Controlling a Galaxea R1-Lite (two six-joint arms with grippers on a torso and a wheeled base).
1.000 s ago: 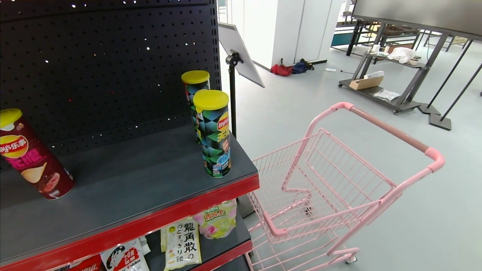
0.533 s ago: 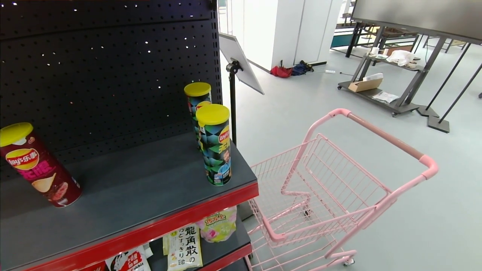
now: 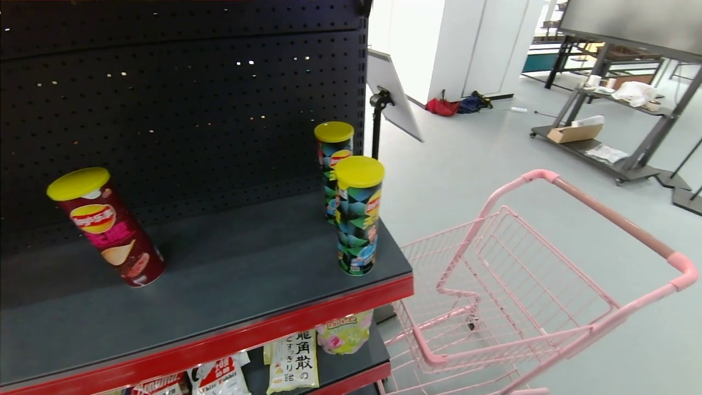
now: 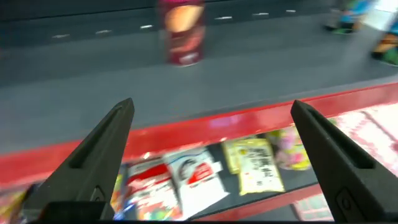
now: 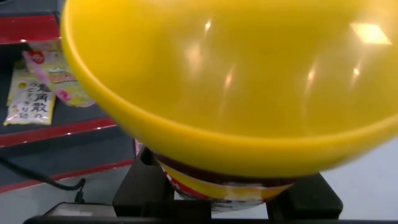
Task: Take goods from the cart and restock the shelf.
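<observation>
First, I checked the left gripper [image 4: 211,104]. Its 2 dark fingers stood wide apart with nothing between them, facing the red front edge of the shelf [image 3: 230,285]. I judged it was held empty and clear so the shelf stayed open for loading.

At the left of the shelf, 1 red can [image 3: 107,227] stood upright near the pegboard [image 3: 181,99]. Toward the right end, 2 green-patterned cans stood upright in file, the front can [image 3: 359,216] near the edge and the rear can [image 3: 332,159] just behind it. I judged this front-to-back file to be the stocking pattern to follow. Under the shelf, flat packets [image 3: 290,359] sat in a row.

The cart [image 3: 548,307] stood just right of the shelf end, near enough for transfer.

The right gripper [image 5: 227,190] was closed on the held can [image 5: 224,81], clamping the body below the yellow lid. That can was not yet on the shelf.

All cans and packets carried printed labels, which I did not transcribe.
</observation>
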